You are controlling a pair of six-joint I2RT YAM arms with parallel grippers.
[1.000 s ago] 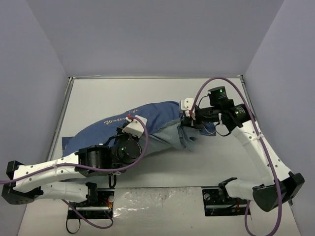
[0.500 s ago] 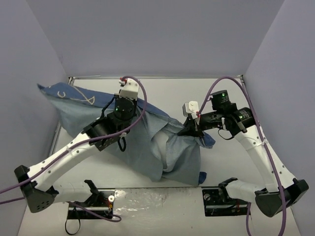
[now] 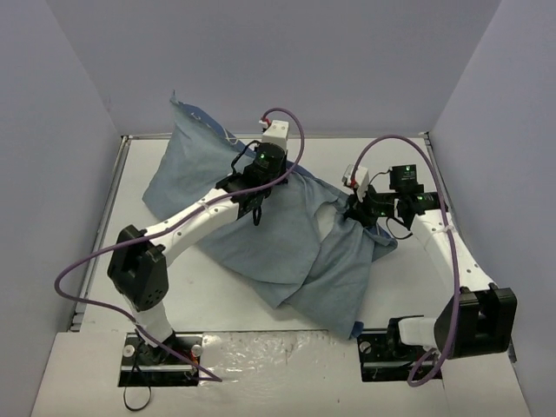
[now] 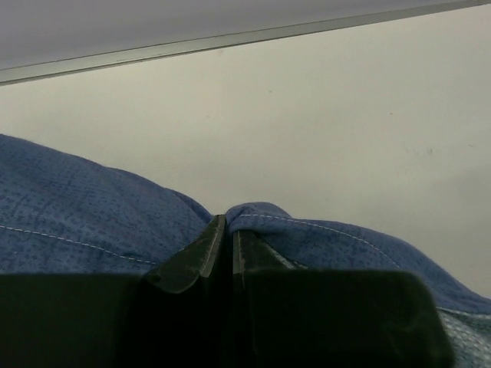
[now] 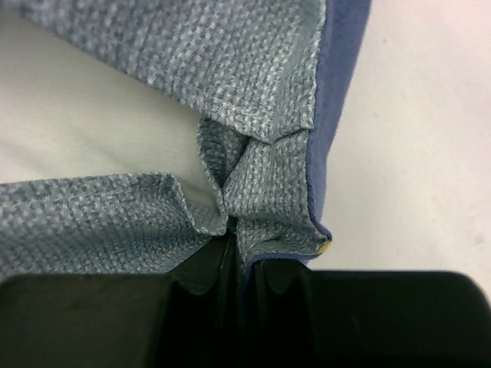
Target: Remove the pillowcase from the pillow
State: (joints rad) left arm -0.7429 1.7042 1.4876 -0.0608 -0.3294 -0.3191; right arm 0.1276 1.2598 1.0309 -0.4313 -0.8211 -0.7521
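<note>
**Q:** What differs from the frame half a second earlier, read from left to right?

**A:** The left end effector (image 3: pixel 271 169) has swung from the left rear of the worktop (image 3: pixel 200 300) toward its rear centre. It has carried the pillowcase (image 3: pixel 261 243) with it. A flap of cloth that then pointed to the left rear corner now stands against the back wall. The rest lies as a broad sheet, pale reverse up, across the middle of the worktop. A full second earlier it lay as a long band from the left side of the worktop to the right end effector, with the dark face up. The right end effector (image 3: pixel 352 215) has moved a little to the right and grips the cloth's right-hand edge.

**Q:** What do the wrist views add?

**A:** The overhead view does not resolve either grip. In the left wrist view the end effector (image 4: pixel 229 230) is closed to a narrow slit, pinching a stitched fold of dark blue pillowcase (image 4: pixel 77 207) above bare worktop (image 4: pixel 345 115). In the right wrist view the end effector (image 5: pixel 232 245) is likewise clamped, on a gathered pleat of grey-blue reverse (image 5: pixel 100 207) beside a dark blue hem. A plain white surface shows within the cloth's opening there. Whether it is the pillow cannot be told, and the pillow is not distinguishable overhead.
</note>
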